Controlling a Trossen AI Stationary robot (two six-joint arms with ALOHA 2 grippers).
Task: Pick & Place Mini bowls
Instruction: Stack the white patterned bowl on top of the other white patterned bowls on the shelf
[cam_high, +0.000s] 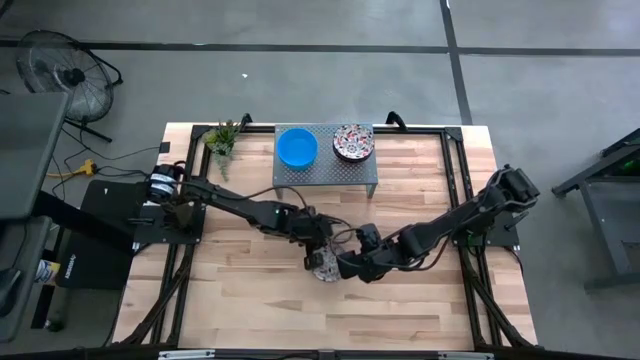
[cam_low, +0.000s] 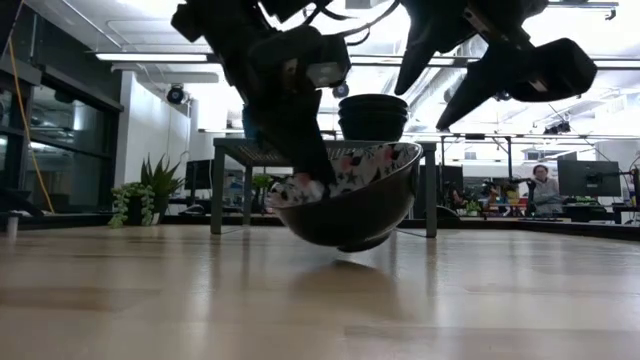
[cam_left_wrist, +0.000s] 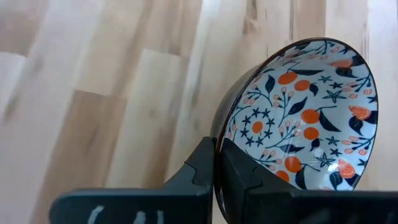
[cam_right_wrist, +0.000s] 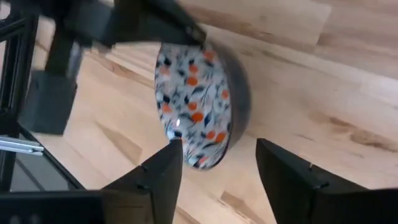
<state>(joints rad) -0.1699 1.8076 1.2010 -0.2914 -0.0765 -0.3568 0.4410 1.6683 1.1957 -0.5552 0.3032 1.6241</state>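
Planks of pale, matte wood are making up the bench (cam_high: 250, 290), framed by dark rails. Grey concrete floor is lying around it, with a round fan (cam_high: 62, 72) off one corner. A small metal rack (cam_high: 327, 172) is standing at the far edge, carrying a blue bowl (cam_high: 296, 147) and a floral stack (cam_high: 353, 142); a potted plant (cam_high: 222, 137) is sitting beside it.

Mid-bench, the left hand (cam_high: 318, 262) is pinching the rim of a floral bowl (cam_left_wrist: 308, 121), fingers (cam_left_wrist: 205, 168) closed on it, holding it tilted just above the wood. The bowl is glossy, dark outside, patterned inside.

The right hand (cam_right_wrist: 217, 165) is hovering just beside the bowl, fingers partly open and holding nothing.
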